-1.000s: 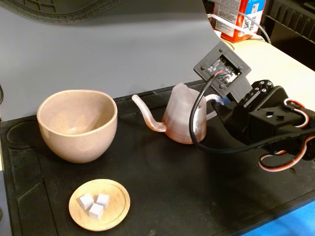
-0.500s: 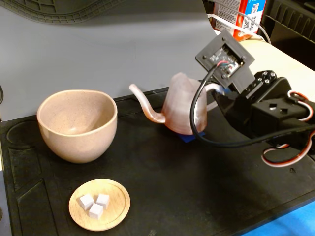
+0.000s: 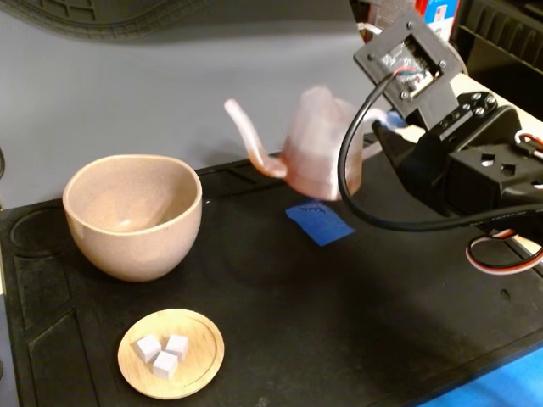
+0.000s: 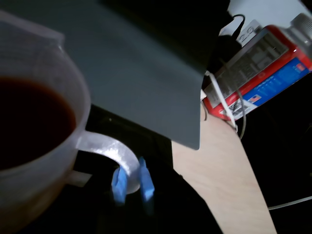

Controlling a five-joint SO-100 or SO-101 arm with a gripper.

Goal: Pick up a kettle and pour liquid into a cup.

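Translucent pinkish plastic kettle [image 3: 318, 144]: you have it lifted clear of the black mat [image 3: 280, 331], held roughly level so nothing runs out of the long spout [image 3: 246, 136], which points left in the fixed view toward the cup.

Gripper [image 4: 130, 181]: blue-tipped jaws clamped on the kettle's white loop handle [image 4: 109, 148], seen plainly in the wrist view; holding the loop leaves the body and spout free for you to tip.

Reddish liquid [image 4: 31, 122]: sits dark and calm inside the kettle in the wrist view, well below the rim.

Speckled beige cup [image 3: 134, 212]: stands upright on the mat, left of the kettle and well apart from the spout tip; it looks empty.

Blue tape square [image 3: 319, 222]: lies on the mat beneath the kettle, likely its parking mark.

Wooden dish [image 3: 171, 352] with white cubes [image 3: 163, 352]: in front of the cup, no part of the pour; keep clear.

Judgement: you need to carry the spout over the cup before tilting.
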